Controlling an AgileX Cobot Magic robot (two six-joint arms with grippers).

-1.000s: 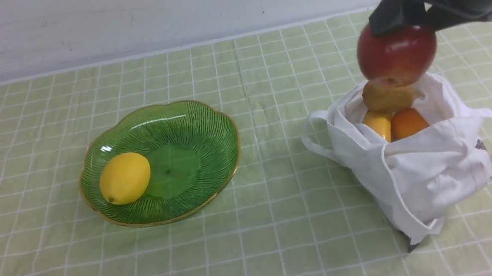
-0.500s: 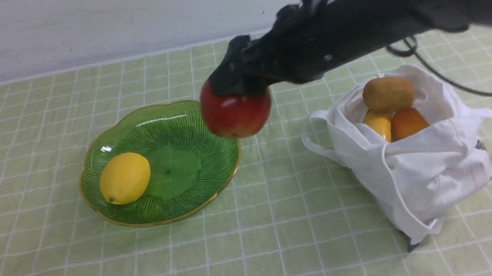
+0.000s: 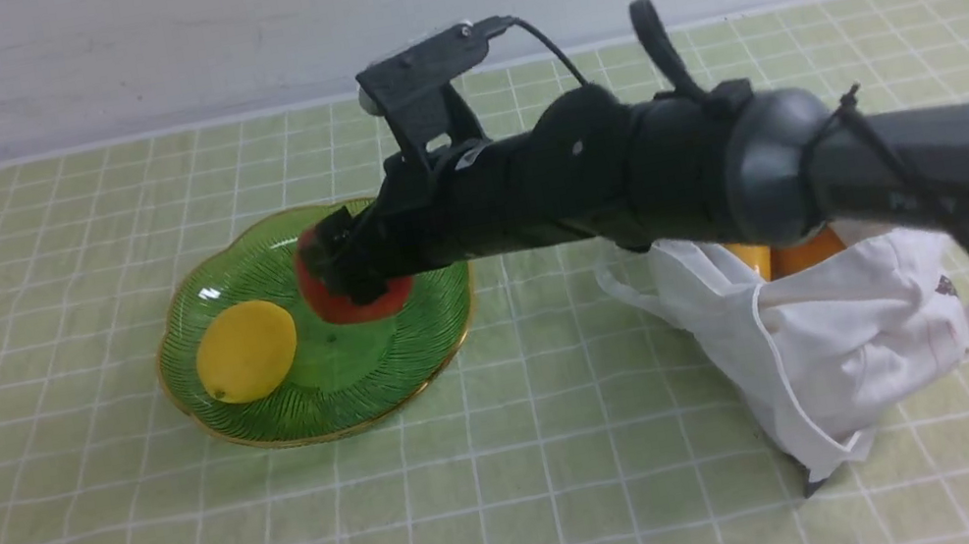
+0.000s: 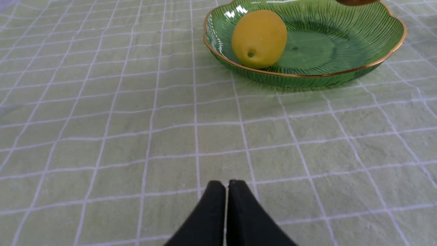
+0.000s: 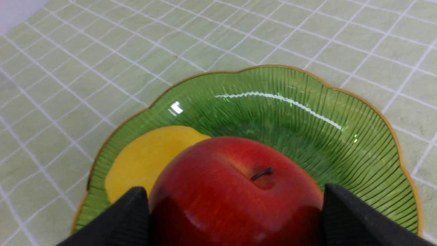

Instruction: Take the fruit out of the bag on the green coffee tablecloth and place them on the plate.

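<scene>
Green plate [image 3: 346,391], gold-edged and ribbed, bears a yellow fruit [image 3: 246,352]; above it hangs a glossy red apple [image 5: 235,184], dark-stemmed, gripped between the right gripper's [image 5: 235,208] widely parted fingers. The left gripper's [image 4: 227,186] fingertips stand closed.

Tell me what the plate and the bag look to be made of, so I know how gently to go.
Plate: probably glass, though clear plastic could look alike; translucent green, glossy, with sharp highlights, fine ribs and a gold-coloured rim.

Bag: woven cloth, likely cotton or canvas; matt white, with soft folds, a stitched-looking edge and a limp handle.
</scene>
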